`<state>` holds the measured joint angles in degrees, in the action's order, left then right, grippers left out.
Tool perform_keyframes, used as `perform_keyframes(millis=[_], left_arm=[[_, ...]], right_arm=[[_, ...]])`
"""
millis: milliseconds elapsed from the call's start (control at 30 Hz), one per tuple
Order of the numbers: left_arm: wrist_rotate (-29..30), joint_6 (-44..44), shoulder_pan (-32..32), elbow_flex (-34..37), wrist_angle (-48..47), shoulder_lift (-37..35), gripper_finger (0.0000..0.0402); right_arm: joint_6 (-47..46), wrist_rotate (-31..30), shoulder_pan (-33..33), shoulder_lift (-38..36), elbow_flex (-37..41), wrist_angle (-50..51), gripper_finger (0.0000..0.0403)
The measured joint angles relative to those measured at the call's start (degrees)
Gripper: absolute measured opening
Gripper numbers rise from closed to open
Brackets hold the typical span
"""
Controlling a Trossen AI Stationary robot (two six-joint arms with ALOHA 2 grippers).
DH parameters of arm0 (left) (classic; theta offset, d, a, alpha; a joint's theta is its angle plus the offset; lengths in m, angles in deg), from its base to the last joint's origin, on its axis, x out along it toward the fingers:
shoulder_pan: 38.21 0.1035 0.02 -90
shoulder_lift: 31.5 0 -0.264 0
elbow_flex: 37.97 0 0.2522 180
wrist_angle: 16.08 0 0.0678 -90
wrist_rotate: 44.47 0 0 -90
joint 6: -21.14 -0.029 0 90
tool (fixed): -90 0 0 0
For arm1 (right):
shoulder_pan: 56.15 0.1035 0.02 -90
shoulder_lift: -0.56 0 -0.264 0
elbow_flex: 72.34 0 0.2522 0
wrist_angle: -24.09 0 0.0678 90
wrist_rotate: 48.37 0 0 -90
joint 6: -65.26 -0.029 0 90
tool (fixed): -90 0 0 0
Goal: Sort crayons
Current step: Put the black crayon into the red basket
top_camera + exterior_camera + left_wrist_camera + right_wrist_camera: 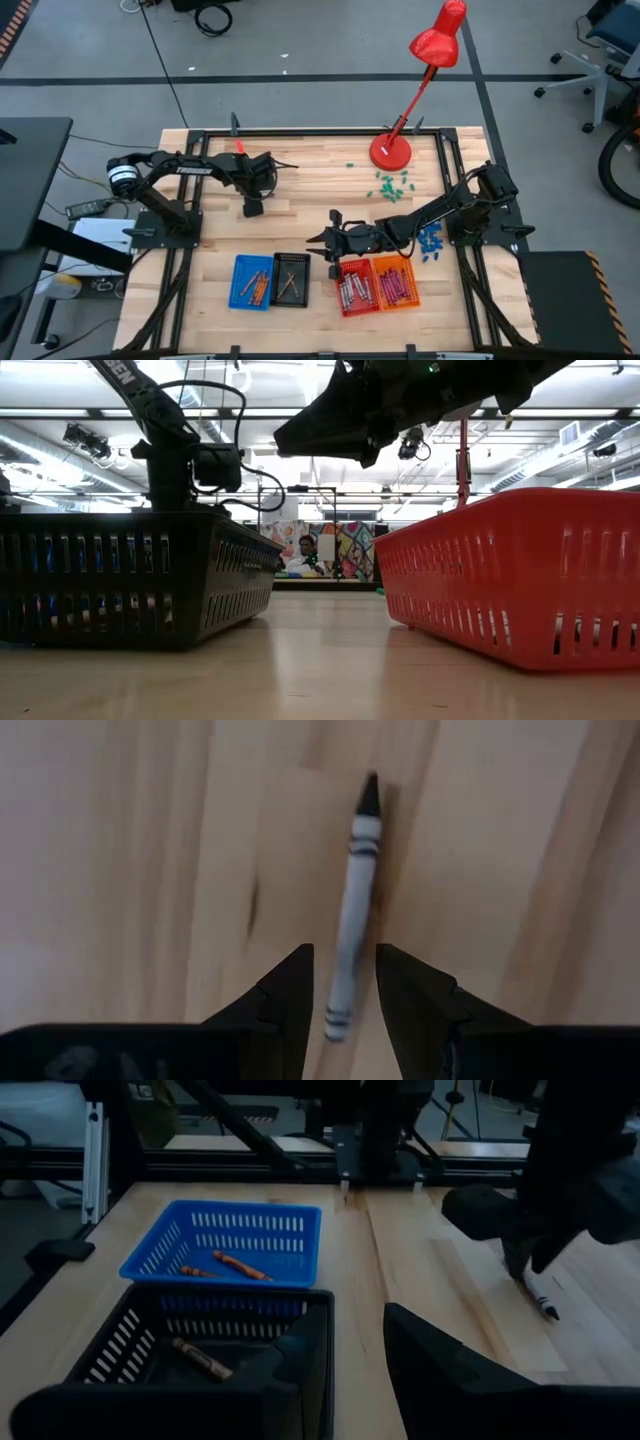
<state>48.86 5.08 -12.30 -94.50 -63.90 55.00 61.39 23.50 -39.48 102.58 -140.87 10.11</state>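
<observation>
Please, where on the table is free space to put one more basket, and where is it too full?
Bare wood lies left of the blue basket and between the left gripper and the black basket. It is crowded around the red lamp, green bits and right gripper.

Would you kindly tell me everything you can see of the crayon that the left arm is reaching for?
The thin grey-white paper-wrapped crayon has a dark pointed tip and dark bands near each end of its wrapper. It sits between the two dark fingers of the left claw, which are still open around its lower end; the tip points away from the claw, and the stick tilts slightly. Pale wooden table planks lie behind it. In the right wrist view it lies under that claw, on the table.
</observation>
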Motion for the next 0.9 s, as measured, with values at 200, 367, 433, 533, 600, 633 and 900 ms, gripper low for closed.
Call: perform_keyframes(millis=[200,367,433,533,600,633,900], left_arm=[[-0.01,-0.67,0.0,-0.07,0.27,1.56,0.0118],[-0.5,-1.28,0.15,-0.35,0.15,3.53,0.0095],[-0.59,-2.32,0.13,-0.4,0.1,4.02,0.0076],[-0.61,-2.79,0.13,-0.35,0.31,4.0,0.0041],[-0.57,-2.4,0.13,-0.35,0.3,4.02,0.0021],[-0.51,-2.06,0.13,-0.33,0.33,4.01,0.0016],[-0.11,-1.01,-0.11,-0.07,0.62,3.66,0.0018]], right_arm=[[0.01,-0.02,0.0,0.0,-0.04,0.28,0.0107],[0.01,-0.01,0.0,0.01,-0.04,0.18,0.0107],[0.01,0.0,0.0,0.02,-0.04,0.19,0.0107],[0.01,0.0,0.0,0.02,-0.04,0.31,0.0107],[0.01,0.0,0.0,0.02,-0.04,0.38,0.0107],[0.01,-0.01,0.0,0.02,-0.04,0.38,0.0107],[-0.4,-0.28,0.0,0.02,-0.04,1.26,0.0107]])
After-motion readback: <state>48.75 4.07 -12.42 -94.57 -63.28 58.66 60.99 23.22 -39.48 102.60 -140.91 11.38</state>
